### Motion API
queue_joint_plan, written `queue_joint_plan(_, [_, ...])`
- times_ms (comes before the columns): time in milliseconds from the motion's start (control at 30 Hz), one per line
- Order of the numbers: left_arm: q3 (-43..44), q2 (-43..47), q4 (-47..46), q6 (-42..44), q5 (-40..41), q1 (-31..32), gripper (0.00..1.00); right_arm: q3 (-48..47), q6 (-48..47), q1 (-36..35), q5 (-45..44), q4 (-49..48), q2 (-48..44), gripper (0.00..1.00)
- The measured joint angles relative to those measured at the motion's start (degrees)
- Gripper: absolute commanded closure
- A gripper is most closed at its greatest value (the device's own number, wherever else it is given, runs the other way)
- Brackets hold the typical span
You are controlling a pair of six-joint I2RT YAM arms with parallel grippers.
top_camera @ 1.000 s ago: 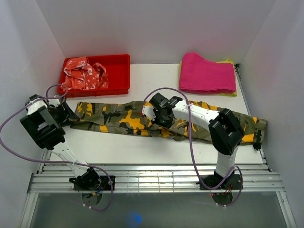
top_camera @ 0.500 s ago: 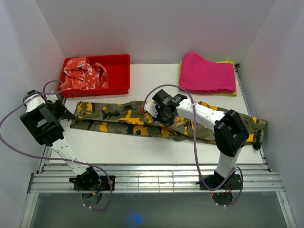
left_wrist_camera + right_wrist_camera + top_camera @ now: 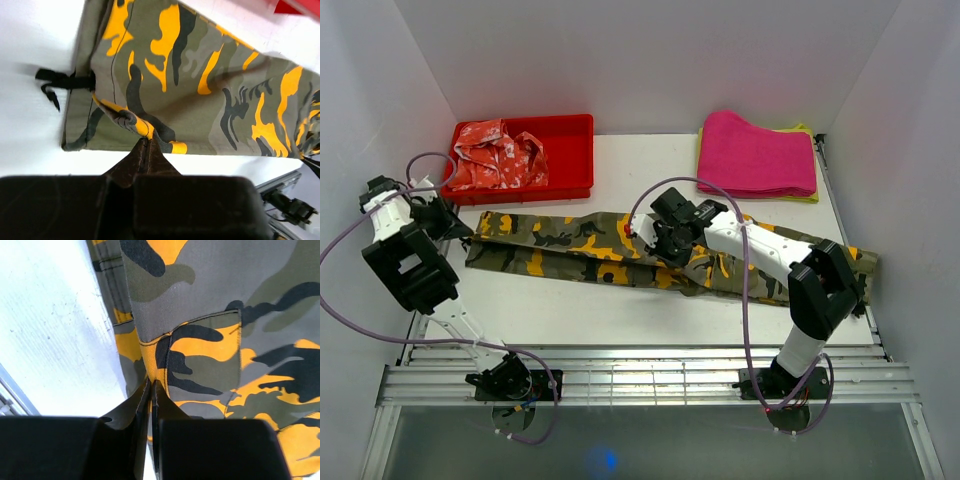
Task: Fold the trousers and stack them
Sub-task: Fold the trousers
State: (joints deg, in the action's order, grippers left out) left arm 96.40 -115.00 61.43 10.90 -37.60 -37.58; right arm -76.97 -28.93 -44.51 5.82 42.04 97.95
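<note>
The camouflage trousers (image 3: 590, 246) lie stretched across the table from left to right, olive, grey, black and orange-yellow. My left gripper (image 3: 460, 237) sits at their left end, shut on a pinch of the hem (image 3: 142, 130), which lifts toward the jaws; a black drawstring (image 3: 60, 80) hangs off that end. My right gripper (image 3: 665, 250) is over the middle of the trousers, shut on a fold of cloth (image 3: 155, 375) beside a pocket seam. The right end of the trousers (image 3: 860, 262) reaches the table's right edge.
A red tray (image 3: 570, 160) at the back left holds a red-and-white patterned garment (image 3: 498, 155). A folded pink cloth (image 3: 755, 155) lies on a yellow one at the back right. White walls close in on both sides; a metal rail (image 3: 640, 380) runs along the near edge.
My left gripper has closed on the hem and lifted it slightly. My right gripper, holding cloth, has barely moved.
</note>
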Motion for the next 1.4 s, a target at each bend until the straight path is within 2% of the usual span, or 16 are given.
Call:
queue_joint_plan(167, [-8.9, 4.9, -2.3, 3.3, 1.8, -0.5, 1.00, 5.0, 0.0, 0.0, 1.5, -1.1, -0.3, 0.92])
queue_joint_plan(367, [-19.8, 6.1, -7.4, 4.9, 7.2, -0.6, 1.00, 8.2, -0.1, 0.0, 2.1, -2.1, 2.3, 0.92])
queue_joint_plan(633, [-21.3, 4.7, -10.1, 4.4, 10.9, -0.7, 1.00, 8.2, 0.0, 0.0, 2.6, -3.6, 5.4, 0.92])
queue_joint_plan(667, [-21.2, 4.4, -10.0, 4.6, 11.2, -0.7, 0.96, 8.2, 0.0, 0.0, 2.6, -3.7, 5.4, 0.92])
queue_joint_plan(700, [-21.2, 4.1, -9.9, 4.9, 11.3, -0.7, 0.82, 8.2, 0.0, 0.0, 2.7, -3.7, 5.5, 0.80])
queue_joint_plan(733, [-21.0, 3.9, -9.6, 5.8, 11.4, -0.7, 0.57, 8.2, 0.2, 0.0, 2.8, -3.7, 5.6, 0.67])
queue_joint_plan(767, [-20.7, 3.8, -9.2, 7.1, 11.3, -0.7, 0.45, 8.2, 0.5, 0.0, 3.0, -3.4, 5.6, 0.56])
queue_joint_plan(800, [-20.3, 3.9, -8.9, 8.3, 11.5, -0.7, 0.37, 8.2, 0.6, 0.0, 3.3, -2.8, 5.6, 0.43])
queue_joint_plan(867, [-19.1, 4.5, -8.6, 10.5, 11.1, -0.9, 0.30, 7.9, 0.6, 0.1, 4.0, -1.6, 5.6, 0.38])
queue_joint_plan(1000, [-14.9, 7.9, -8.7, 13.5, 9.0, -1.0, 0.30, 4.6, 1.6, 0.2, 4.9, 1.6, 5.1, 0.32])
queue_joint_plan(1133, [-5.1, 9.0, -9.6, 14.8, 6.4, 0.2, 0.37, -0.1, 3.0, 1.0, 6.0, 2.3, 2.2, 0.31])
queue_joint_plan(1267, [-0.7, 8.0, -12.2, 14.4, 6.2, 4.5, 0.40, -2.4, 3.9, 3.8, 7.0, 2.2, -1.8, 0.36])
queue_joint_plan(1400, [0.2, 3.5, -15.1, 12.8, 7.6, 9.3, 0.42, -2.1, 4.5, 10.3, 7.7, 3.1, -1.9, 0.41])
